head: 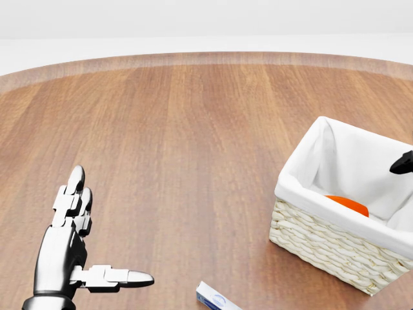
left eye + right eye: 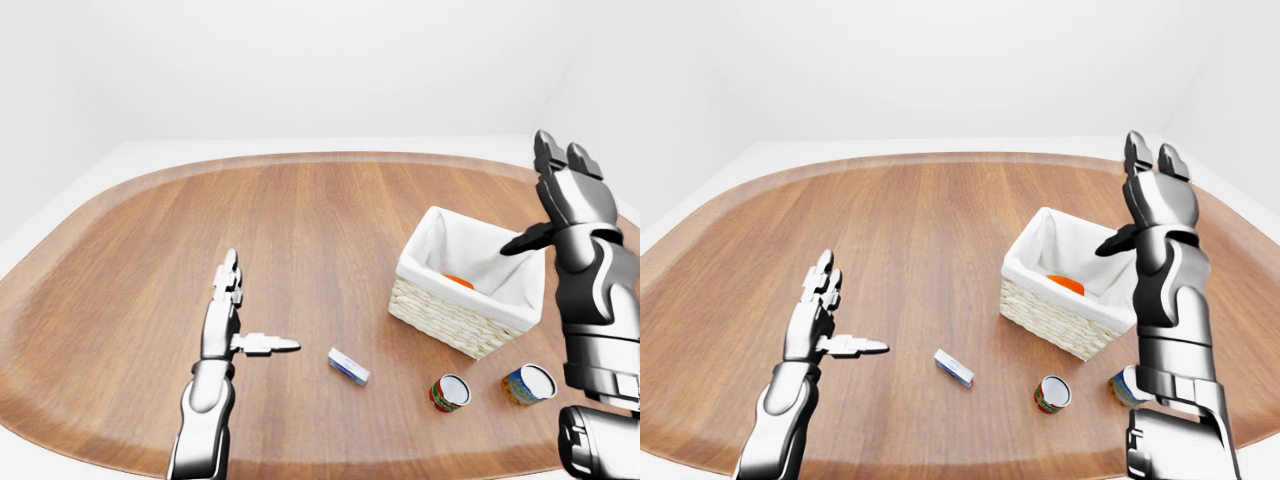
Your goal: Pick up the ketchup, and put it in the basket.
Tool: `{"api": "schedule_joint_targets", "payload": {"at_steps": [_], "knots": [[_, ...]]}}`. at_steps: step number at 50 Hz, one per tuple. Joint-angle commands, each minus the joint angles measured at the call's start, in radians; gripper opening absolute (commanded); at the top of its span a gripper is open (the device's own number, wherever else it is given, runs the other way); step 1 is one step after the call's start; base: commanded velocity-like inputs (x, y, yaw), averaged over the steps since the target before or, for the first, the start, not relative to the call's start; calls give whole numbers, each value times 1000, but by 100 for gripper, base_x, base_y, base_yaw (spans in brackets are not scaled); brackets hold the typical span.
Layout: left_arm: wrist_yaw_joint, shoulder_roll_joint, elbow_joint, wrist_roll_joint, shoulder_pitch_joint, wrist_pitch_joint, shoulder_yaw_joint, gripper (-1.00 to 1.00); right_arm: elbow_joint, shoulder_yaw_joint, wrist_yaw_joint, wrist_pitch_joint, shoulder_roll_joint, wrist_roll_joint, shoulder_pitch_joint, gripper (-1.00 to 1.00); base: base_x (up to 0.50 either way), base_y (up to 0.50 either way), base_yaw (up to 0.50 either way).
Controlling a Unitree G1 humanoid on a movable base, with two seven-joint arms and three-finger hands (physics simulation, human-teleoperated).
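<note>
While ketchup (image 1: 346, 204) lies in basket (image 1: 326, 240) | both hands splayed, empty; cans (image 2: 450, 392) only in eye views

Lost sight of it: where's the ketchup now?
The ketchup lies inside the basket, at the head view's right, mostly hidden by the liner.

Showed ketchup (image 1: 347, 205) lying in basket (image 1: 322, 242) at 4 o'clock; left hand (image 1: 68, 248) spread wide at 8 o'clock.
</note>
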Motion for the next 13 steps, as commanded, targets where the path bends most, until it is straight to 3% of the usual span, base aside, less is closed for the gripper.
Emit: {"api": "schedule_joint_targets", "payload": {"at_steps": [1, 13], "knots": [[-1, -2, -11, 2, 8, 1, -4, 100, -570, -105, 289, 0, 58, -58, 146, 100, 0, 0, 0], [-3, -1, -20, -1, 8, 8, 0, 100, -1008, -145, 537, 0, 155, -139, 237, 100, 0, 0, 0]]}}
